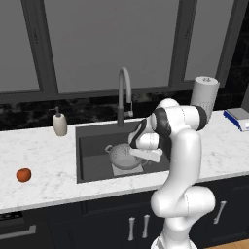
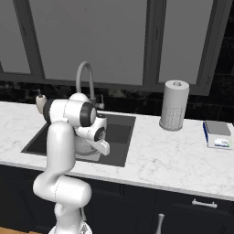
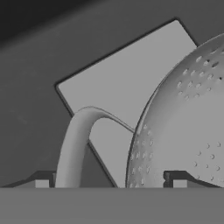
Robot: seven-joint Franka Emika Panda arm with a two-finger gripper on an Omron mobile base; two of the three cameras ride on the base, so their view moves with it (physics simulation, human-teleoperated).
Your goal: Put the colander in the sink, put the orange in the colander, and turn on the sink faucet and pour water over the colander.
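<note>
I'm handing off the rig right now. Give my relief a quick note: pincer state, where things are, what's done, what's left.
Pincer: open, nothing held, fingers either side of the colander's loop handle, low in the sink.
Colander: on the sink's lighter bottom patch.
Orange: on the counter, left of the sink.
Sink faucet: behind the basin, no water visible.
Done: colander placed.
Left: orange into colander, turn on faucet, pour water over the colander.

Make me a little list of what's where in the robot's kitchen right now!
colander: sitting in the sink, on the lighter patch
orange: on the counter, left of the sink
sink faucet: behind the sink, no water visible
gripper: open, around the colander's loop handle
soap dispenser: by the sink's back left corner
</note>
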